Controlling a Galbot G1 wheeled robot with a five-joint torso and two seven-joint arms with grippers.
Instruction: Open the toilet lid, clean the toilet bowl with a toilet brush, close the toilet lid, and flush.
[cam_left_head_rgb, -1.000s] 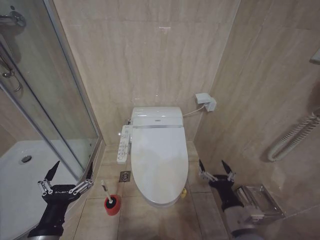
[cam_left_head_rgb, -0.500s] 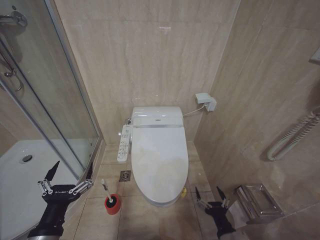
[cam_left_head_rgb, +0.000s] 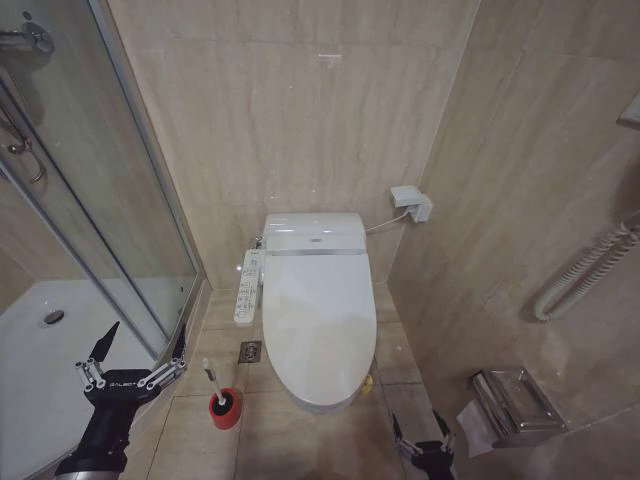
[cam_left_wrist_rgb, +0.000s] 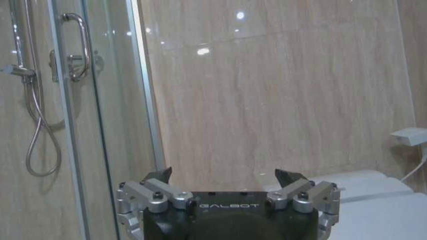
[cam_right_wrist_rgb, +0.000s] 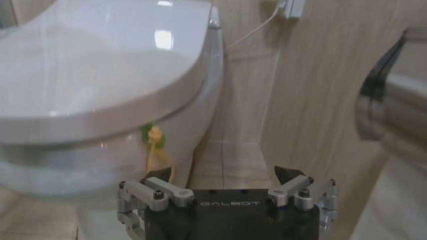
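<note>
The toilet lid (cam_left_head_rgb: 318, 322) lies shut on the white toilet against the back wall, so the inside of the toilet bowl is hidden. The toilet brush (cam_left_head_rgb: 211, 378) stands handle-up in a small red holder (cam_left_head_rgb: 226, 410) on the floor left of the toilet. My left gripper (cam_left_head_rgb: 147, 332) hovers open and empty, left of the brush and beside the shower door. My right gripper (cam_left_head_rgb: 417, 422) is open and empty, low at the picture's bottom edge, right of the toilet's front. In the right wrist view, the right gripper (cam_right_wrist_rgb: 222, 175) sits below the lid (cam_right_wrist_rgb: 100, 65), facing the bowl's outer side (cam_right_wrist_rgb: 73, 162).
A glass shower door (cam_left_head_rgb: 110, 210) closes off the left side. A bidet control panel (cam_left_head_rgb: 247, 288) juts out on the toilet's left. The right wall carries a toilet paper holder (cam_left_head_rgb: 515, 405), a coiled cord (cam_left_head_rgb: 585, 270) and a socket box (cam_left_head_rgb: 412, 203). A floor drain (cam_left_head_rgb: 250, 351) lies beside the toilet.
My right gripper has dropped from beside the toilet's front to the bottom edge of the head view. The left arm, the brush and the lid have not moved.
</note>
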